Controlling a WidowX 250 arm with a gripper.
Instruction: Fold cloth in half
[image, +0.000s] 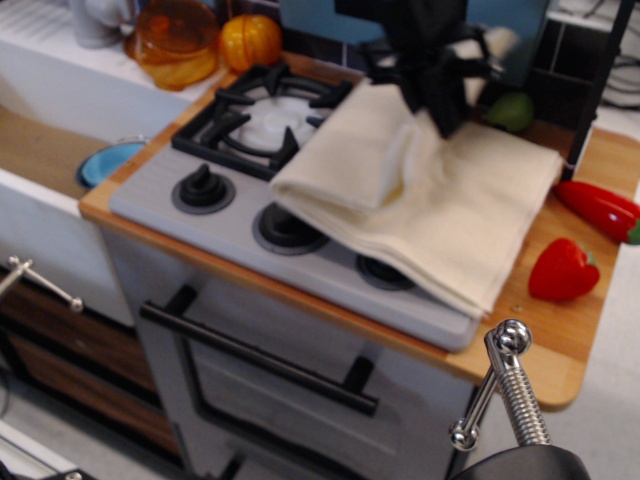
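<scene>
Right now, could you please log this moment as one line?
phase: folding | tool: shut on cloth, raised over stove's right | cloth: left part doubled over, fold unfinished

Grey toy stove (190, 215), wooden counter (560, 350)
</scene>
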